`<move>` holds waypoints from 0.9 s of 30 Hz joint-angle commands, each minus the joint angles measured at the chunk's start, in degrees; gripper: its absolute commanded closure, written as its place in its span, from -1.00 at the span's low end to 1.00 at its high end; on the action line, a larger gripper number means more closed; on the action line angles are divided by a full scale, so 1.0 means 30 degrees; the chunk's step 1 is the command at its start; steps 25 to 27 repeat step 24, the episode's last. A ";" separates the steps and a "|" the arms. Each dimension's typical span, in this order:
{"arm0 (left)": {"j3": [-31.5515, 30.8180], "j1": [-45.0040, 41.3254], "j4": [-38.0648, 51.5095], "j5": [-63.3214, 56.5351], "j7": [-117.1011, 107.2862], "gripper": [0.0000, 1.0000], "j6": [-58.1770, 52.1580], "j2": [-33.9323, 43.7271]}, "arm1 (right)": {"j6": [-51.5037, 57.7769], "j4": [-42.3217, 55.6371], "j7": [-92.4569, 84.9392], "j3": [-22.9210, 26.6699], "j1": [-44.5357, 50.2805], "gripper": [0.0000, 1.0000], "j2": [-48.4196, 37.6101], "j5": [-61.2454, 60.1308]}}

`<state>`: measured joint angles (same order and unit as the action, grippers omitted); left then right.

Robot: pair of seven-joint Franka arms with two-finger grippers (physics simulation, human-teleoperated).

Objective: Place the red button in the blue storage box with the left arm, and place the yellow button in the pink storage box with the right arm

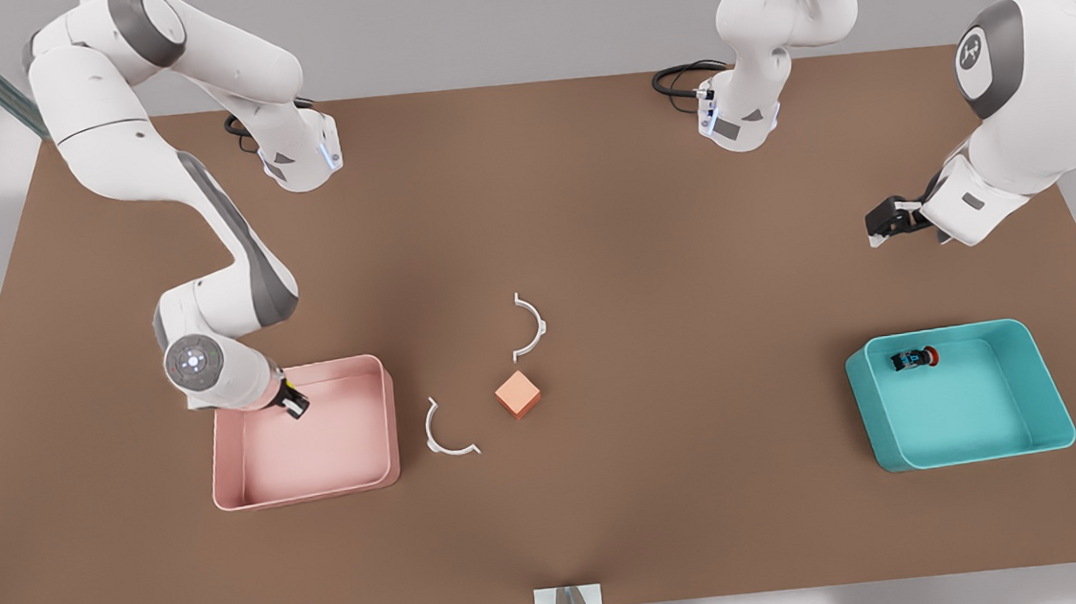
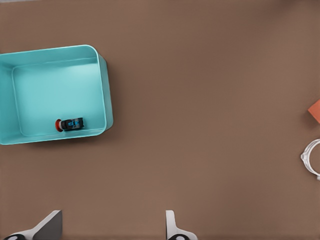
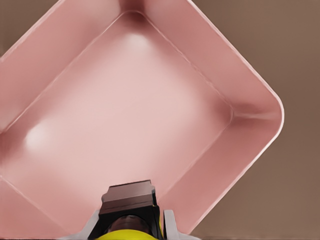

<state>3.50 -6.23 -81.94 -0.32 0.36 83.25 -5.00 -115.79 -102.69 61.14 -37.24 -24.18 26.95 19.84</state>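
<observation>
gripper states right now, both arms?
Left gripper: open, holding nothing, above the table near the blue storage box; red button lies inside.
Right gripper: shut on the yellow button, over the pink storage box.

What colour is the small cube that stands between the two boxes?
The cube is orange; the front view shows it best.

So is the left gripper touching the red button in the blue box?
Apart. In the front view the left gripper hangs well away from the blue box, while the red button lies alone inside it.
</observation>
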 commanded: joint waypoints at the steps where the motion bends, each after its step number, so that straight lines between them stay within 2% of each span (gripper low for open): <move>1: 0.0004 -0.0004 0.0009 -0.0011 -0.0091 -1.00 -0.0006 -0.0004 | 0.0655 -0.0018 -0.1892 -0.0243 0.0033 -1.00 -0.0017 0.0240; 5: 0.0004 -0.0004 0.0067 -0.0011 -0.0091 -1.00 -0.0006 -0.0004 | 0.0685 -0.0018 -0.2068 -0.0244 0.0004 -1.00 -0.0017 0.0240; 7: 0.0004 -0.0062 0.0067 -0.0011 -0.0091 -1.00 -0.0006 -0.0033 | 0.0715 0.0187 -0.2243 -0.0799 0.0004 -1.00 -0.0135 0.0299; 10: 0.0004 -0.0092 0.0067 -0.0011 -0.0091 -1.00 -0.0006 -0.0033 | 0.2912 0.2414 -0.7339 -0.1035 -0.0084 -1.00 -0.0837 0.0182; 12: 0.0004 -0.0092 0.0067 -0.0011 -0.0091 -1.00 -0.0006 -0.0033 | 0.3820 0.2706 -0.9652 -0.0274 0.0092 -1.00 -0.2448 -0.0489; 13: 0.0004 -0.0092 0.0067 -0.0011 -0.0091 -1.00 -0.0006 -0.0033 | 0.3879 0.2883 -1.1967 0.1685 0.0880 -1.00 -0.3736 -0.2658; 14: 0.0004 -0.0092 0.0067 -0.0011 -0.0091 -1.00 -0.0006 -0.0033 | 0.4697 0.3291 -1.4485 0.5172 0.3165 -1.00 -0.4909 -0.3888; 16: 0.0004 -0.0092 0.0067 -0.0011 -0.0091 -1.00 -0.0006 -0.0033 | 0.7363 0.5342 -1.7826 0.9128 0.5217 -1.00 -0.6286 -0.5326; 18: -0.0025 -0.0092 0.0184 -0.0127 -0.0062 -1.00 -0.0035 -0.0033 | 0.8536 0.5812 -2.1607 1.5456 0.9640 -1.00 -0.7956 -0.6410; 20: -0.0025 -0.0092 0.0301 -0.0157 -0.0003 -1.00 -0.0006 -0.0033 | 0.9182 0.6017 -2.1638 1.5051 0.9731 -1.00 -0.8191 -0.5592; 21: -0.0025 -0.0092 0.0331 -0.0157 0.0027 -1.00 -0.0006 -0.0062 | 0.9123 0.6017 -2.1580 1.3792 0.9029 -1.00 -0.8104 -0.4770; 22: -0.0025 -0.0092 0.0331 -0.0157 0.0027 -1.00 -0.0006 -0.0062 | 0.9064 0.5930 -2.1521 1.3468 0.8852 -1.00 -0.7987 -0.5031; 27: -0.0025 -0.0092 0.0331 -0.0157 -0.0003 -1.00 -0.0006 -0.0062 | 0.9064 0.5345 -2.1580 1.3409 0.8910 -1.00 -0.7810 -0.5678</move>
